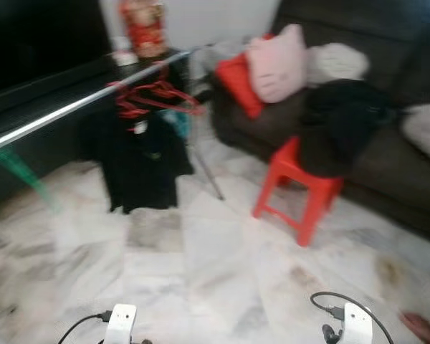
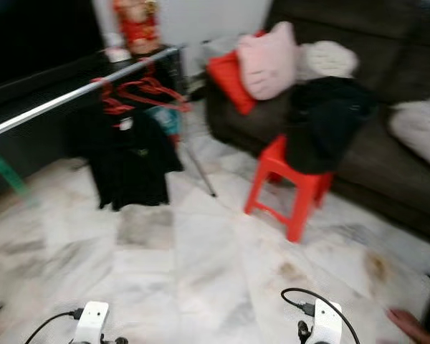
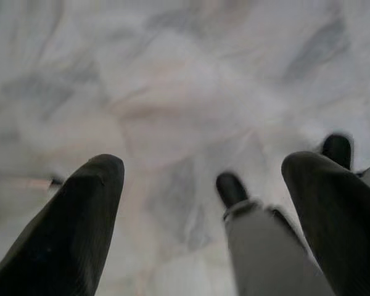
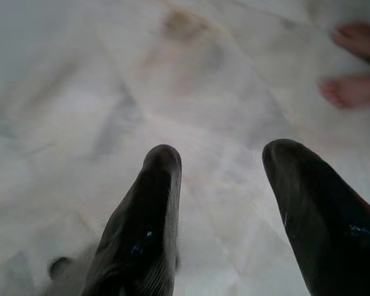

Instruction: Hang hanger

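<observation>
The red hanger (image 1: 155, 98) w/ a black garment (image 1: 142, 163) is already hanging on the silver rail (image 1: 72, 107) at the left, in front of the dark sofa (image 1: 387, 165), and a red stool (image 1: 297, 188) is standing betw. rail and sofa w/ dark clothes (image 1: 340, 125) lying over it. Both arms are hanging low over the marble floor (image 1: 201, 279): the left end effector (image 3: 203, 166) is showing its fingers wide apart and holding nothing. The right end effector (image 4: 221, 154) is also standing open and empty, w/ a person's bare feet (image 4: 356, 74) on the floor near it.
</observation>
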Controlling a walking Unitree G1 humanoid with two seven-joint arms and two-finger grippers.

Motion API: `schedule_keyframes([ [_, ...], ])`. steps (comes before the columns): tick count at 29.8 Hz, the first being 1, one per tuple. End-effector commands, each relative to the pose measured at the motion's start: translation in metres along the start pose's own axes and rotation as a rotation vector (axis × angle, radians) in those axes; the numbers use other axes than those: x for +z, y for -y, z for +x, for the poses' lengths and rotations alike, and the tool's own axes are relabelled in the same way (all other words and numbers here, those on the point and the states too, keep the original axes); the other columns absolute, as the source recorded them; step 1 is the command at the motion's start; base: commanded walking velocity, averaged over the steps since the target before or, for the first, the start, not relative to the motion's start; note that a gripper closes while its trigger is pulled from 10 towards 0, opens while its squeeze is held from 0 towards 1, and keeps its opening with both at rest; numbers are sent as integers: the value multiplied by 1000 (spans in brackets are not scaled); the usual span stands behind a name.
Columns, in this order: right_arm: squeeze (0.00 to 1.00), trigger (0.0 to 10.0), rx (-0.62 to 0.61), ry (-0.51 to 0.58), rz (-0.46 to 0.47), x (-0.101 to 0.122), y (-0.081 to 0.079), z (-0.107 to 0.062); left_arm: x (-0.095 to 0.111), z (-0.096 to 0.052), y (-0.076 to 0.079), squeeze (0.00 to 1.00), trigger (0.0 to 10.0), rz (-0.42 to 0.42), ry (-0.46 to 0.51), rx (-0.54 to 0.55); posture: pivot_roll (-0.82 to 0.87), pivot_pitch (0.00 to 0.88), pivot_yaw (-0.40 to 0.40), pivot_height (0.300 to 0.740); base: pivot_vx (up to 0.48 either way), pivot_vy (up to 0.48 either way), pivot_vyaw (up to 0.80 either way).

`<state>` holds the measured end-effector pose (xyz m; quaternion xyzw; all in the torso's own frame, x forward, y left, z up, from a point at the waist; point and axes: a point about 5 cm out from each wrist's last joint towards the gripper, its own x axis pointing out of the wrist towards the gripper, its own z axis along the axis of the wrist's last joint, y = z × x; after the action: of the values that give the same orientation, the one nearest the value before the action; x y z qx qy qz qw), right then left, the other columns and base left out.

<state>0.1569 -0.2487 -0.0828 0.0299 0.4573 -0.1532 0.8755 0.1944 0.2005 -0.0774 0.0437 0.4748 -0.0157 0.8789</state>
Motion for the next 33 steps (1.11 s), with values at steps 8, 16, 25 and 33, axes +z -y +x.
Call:
schedule_keyframes([
  [8, 0, 10000, 9, 29, 3, 9, -5, 2, -3, -1, -5, 0, 10000, -15, -13, 3, 29, 0, 19, 740, 303, 0, 0],
  [16, 0, 10000, 9, 32, 3, 9, -5, 2, -6, -2, -6, 0, 10000, -15, -20, 4, 29, 0, 20, 740, 309, 0, 0],
  [25, 0, 10000, 9, 33, 4, 9, -5, 2, -6, -1, -5, 0, 10000, -12, -21, 2, 25, 0, 23, 740, 307, 0, 0],
  [33, 0, 10000, 5, 31, 3, 9, -5, 2, 0, 1, 4, 0, 10000, -9, -14, -9, 25, 0, 23, 740, 309, 0, 0],
])
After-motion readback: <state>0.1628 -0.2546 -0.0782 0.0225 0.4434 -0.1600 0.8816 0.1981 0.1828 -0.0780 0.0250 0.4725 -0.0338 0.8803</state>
